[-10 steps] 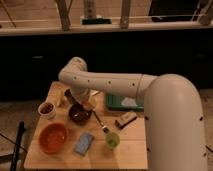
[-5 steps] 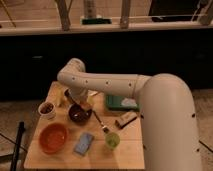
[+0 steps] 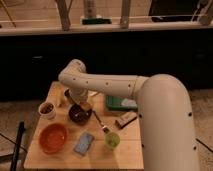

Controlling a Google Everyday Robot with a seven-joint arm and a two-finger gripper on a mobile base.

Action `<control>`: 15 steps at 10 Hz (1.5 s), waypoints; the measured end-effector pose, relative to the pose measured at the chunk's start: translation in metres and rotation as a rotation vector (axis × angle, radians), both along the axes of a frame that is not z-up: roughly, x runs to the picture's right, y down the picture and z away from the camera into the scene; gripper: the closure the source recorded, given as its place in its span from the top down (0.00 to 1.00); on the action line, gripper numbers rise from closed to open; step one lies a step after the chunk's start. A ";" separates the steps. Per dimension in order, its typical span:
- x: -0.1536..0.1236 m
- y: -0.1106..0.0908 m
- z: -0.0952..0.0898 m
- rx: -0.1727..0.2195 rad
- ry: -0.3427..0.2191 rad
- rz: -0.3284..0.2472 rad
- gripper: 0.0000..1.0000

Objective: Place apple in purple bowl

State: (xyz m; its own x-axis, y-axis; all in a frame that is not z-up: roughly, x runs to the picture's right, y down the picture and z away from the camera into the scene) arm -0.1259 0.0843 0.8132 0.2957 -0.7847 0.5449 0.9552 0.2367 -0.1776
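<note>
The purple bowl [image 3: 77,115] sits on the wooden table [image 3: 60,160], left of centre. My gripper [image 3: 83,103] hangs from the white arm just above the bowl's far right rim. It is shut on the apple [image 3: 86,106], a small orange-yellow lump at the fingertips right over the bowl's edge. The arm's wrist hides most of the fingers.
An orange bowl [image 3: 52,138] stands at the front left and a white cup with brown contents [image 3: 47,108] to the left. A lime-green cup [image 3: 112,141], a blue packet [image 3: 84,143], a utensil [image 3: 100,122], a brown item [image 3: 125,119] and a green tray [image 3: 119,103] lie to the right.
The gripper with the apple has stayed over the purple bowl, sinking only slightly. The things on the table have not moved.
</note>
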 end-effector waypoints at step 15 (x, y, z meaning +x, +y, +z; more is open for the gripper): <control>-0.031 0.009 -0.017 -0.064 -0.171 0.058 0.01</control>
State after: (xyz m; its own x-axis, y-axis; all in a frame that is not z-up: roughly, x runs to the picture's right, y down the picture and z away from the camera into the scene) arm -0.1569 0.0934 0.7958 0.2386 -0.7312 0.6391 0.9577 0.2861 -0.0303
